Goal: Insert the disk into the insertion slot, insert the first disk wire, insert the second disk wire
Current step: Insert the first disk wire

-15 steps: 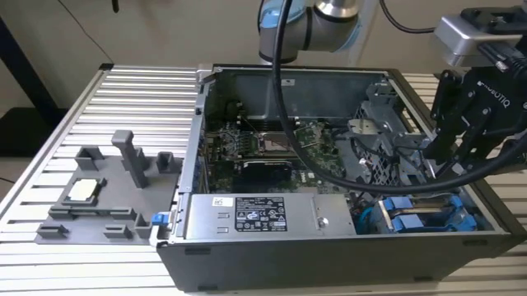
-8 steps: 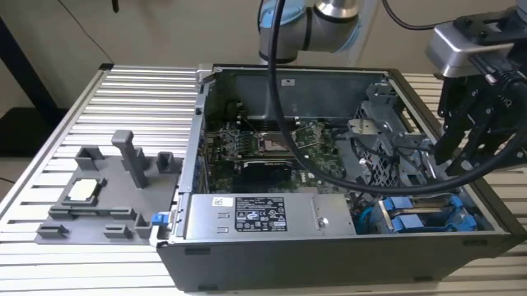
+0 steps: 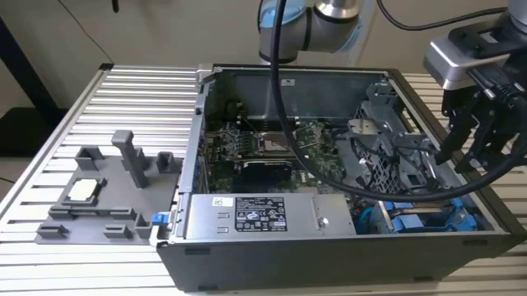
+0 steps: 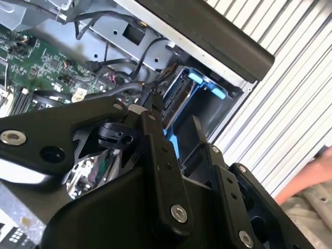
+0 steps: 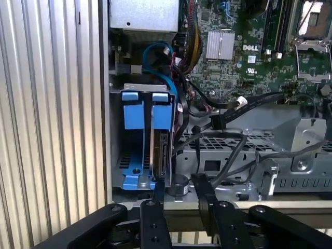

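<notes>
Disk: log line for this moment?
disk: in slot | fingers: open, empty, near disk's edge, contact unclear | black cable plug: beside slot, apart from disk

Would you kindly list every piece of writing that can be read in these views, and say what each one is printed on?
On the silver box, the black-and-white label: print too small to read.
On the same box, the small white sticker: too small to read.
On the green circuit board, the white lettering: a maker's mark only; the finer print around it is too small to read.
</notes>
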### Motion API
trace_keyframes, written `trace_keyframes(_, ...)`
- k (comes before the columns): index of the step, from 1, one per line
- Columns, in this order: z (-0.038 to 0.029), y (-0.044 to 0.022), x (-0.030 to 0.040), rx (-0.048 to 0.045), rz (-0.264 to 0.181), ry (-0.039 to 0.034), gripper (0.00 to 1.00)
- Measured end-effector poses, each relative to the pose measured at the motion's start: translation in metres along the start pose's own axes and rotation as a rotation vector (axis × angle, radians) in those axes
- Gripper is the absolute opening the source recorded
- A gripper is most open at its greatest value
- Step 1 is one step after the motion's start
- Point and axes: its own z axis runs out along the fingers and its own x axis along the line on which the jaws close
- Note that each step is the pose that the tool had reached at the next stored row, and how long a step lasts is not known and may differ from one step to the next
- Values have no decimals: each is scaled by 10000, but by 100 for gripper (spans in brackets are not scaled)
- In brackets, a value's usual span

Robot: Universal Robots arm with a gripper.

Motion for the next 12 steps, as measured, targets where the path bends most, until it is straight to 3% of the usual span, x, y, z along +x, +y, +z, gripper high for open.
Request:
trace_keyframes(4,49,17,-22,98,-436,-79,40)
trace_keyframes(7,81,51,-56,236,-525,-84,40)
trace_keyframes(10,101,95,-96,308,-588,-90,40)
trace_keyframes(12,104,118,-113,484,-632,-5,40)
